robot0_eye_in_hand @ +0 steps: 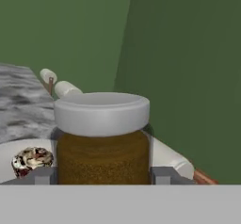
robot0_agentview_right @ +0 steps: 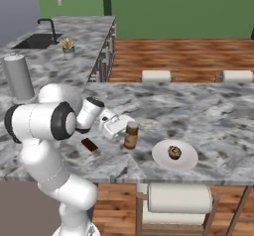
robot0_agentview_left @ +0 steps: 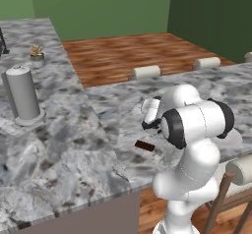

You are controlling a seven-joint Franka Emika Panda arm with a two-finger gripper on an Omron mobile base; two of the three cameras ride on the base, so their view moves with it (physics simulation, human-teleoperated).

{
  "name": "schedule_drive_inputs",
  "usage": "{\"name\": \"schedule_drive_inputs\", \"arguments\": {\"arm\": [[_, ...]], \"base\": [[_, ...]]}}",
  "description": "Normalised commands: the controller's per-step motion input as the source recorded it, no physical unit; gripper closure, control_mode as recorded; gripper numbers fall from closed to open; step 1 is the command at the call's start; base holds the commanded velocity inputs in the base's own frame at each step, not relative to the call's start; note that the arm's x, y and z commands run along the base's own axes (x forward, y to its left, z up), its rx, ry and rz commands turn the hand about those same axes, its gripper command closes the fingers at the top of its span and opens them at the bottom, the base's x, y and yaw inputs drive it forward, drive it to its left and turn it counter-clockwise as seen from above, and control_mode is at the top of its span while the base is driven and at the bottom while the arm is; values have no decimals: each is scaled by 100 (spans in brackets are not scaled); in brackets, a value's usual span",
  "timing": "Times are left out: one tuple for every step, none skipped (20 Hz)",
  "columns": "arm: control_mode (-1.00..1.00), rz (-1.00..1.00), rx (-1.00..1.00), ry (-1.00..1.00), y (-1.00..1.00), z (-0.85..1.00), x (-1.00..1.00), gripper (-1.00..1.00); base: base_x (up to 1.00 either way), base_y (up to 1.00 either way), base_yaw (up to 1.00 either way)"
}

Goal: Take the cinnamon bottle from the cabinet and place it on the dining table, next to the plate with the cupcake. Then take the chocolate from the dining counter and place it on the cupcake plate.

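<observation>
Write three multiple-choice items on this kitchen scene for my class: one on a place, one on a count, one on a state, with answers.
1. Where does the chocolate lie?
A. on the plate
B. on the marble counter, on the far side of the cinnamon bottle from the plate
C. in the sink

2. How many cupcakes are on the plate?
A. none
B. one
C. three

3. How are the jaws of the gripper?
A. around the bottle
B. shut on nothing
C. holding the chocolate

Answers: 1 B, the bar lies on bare marble; 2 B, a single cupcake sits there; 3 A, the hand view shows a fingertip on each side of the jar.
</observation>
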Motion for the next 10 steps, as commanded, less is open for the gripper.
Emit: {"name": "schedule_drive_inputs", "arguments": {"arm": [[-100, -18, -14, -6, 0, -58, 3, 100], [-100, -17, -13, -7, 0, -49, 0, 100], [-100, -15, -12, -8, 0, -55, 0, 100], [-100, -14, -13, -9, 0, -55, 0, 100], [-100, -13, -15, -9, 0, -61, -6, 100], [-100, -13, -16, -11, 6, -69, 0, 100], [-100, -13, -17, -15, 6, -68, -2, 100], [-100, -13, -17, -17, 4, -70, 0, 100], [-100, -12, -19, -18, 4, -71, 0, 100], [-100, -12, -20, -18, 4, -76, 0, 100]], "base": [[0, 0, 0], [0, 0, 0], [0, 0, 0], [0, 0, 0], [0, 0, 0], [0, 0, 0], [0, 0, 0], [0, 0, 0], [0, 0, 0], [0, 0, 0]]}}
